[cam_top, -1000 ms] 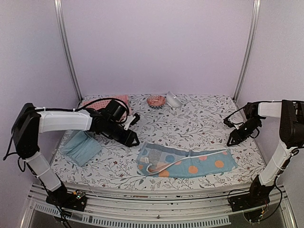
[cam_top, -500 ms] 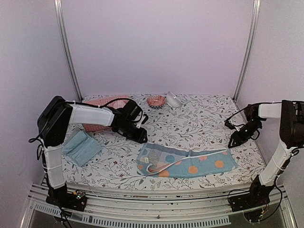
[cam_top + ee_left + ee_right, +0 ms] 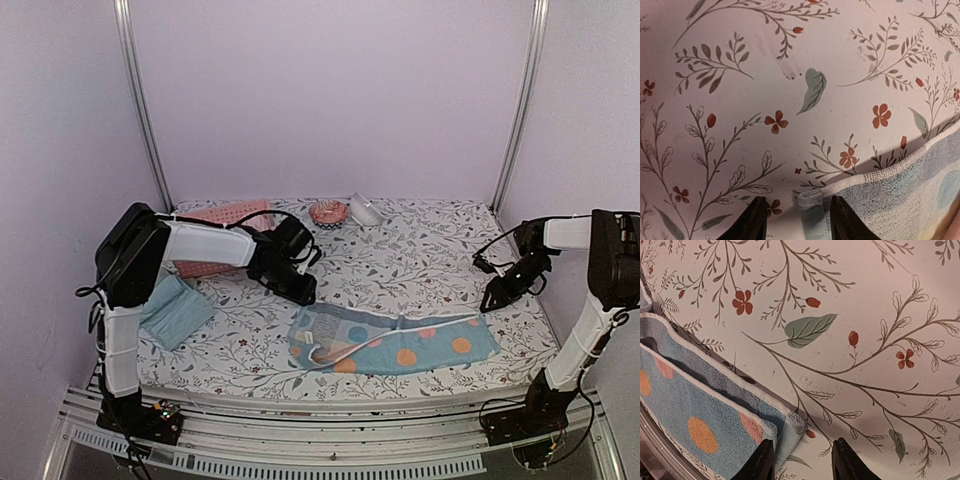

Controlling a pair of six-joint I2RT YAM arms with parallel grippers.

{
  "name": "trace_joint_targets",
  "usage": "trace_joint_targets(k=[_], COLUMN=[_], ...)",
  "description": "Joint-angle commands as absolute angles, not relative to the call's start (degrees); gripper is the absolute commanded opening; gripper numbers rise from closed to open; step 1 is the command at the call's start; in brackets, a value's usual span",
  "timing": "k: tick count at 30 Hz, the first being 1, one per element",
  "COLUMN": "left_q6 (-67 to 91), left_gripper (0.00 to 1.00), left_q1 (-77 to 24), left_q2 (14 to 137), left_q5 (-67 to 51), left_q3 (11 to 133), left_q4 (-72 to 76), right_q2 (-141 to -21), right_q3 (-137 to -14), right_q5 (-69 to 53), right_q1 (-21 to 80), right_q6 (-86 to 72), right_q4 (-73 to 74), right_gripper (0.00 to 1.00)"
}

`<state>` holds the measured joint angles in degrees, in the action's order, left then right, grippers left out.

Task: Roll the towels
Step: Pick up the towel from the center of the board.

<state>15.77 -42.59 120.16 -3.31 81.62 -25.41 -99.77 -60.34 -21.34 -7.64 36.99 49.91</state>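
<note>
Floral cloth point(image 3: 420, 250) covers the table. My left gripper point(image 3: 797, 220) hangs parted over the far-left corner of the blue towel point(image 3: 400, 345), gripping nothing. My right gripper point(image 3: 802, 460) stands parted at its right end. Teal towel point(image 3: 175, 310) lies folded far left.

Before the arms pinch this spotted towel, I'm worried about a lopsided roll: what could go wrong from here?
1. The left gripper hangs open over just the hemmed corner of the spotted towel; a pinch there may catch only the hem and slip.
2. At the right gripper the towel lies doubled; it may grab one layer alone, skewing the roll.
</note>
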Motion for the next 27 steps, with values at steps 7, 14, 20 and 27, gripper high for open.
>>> trace_joint_targets(k=[7, 14, 20, 27], left_q6=[14.5, 14.51, 14.37, 14.24], left_gripper=[0.32, 0.15, 0.02, 0.0], left_q1=[-44.95, -45.04, -45.26, -45.31], left_q2=[124.92, 125.67, 125.61, 125.64], left_q5=[0.62, 0.93, 0.97, 0.71], left_q3=[84.03, 84.1, 84.02, 84.02], left_q4=[-30.32, -30.32, -29.82, -29.62], right_q2=[-100.91, -102.62, -104.3, -106.84], right_q3=[-59.84, -59.81, -59.41, -59.6], right_q5=[-21.69, -22.82, -22.99, -23.98], right_q1=[-7.97, -8.04, -8.0, -7.21], right_q6=[36.19, 35.48, 35.53, 35.33], right_q4=[49.1, 48.86, 48.01, 47.47], right_gripper=[0.4, 0.36, 0.33, 0.25])
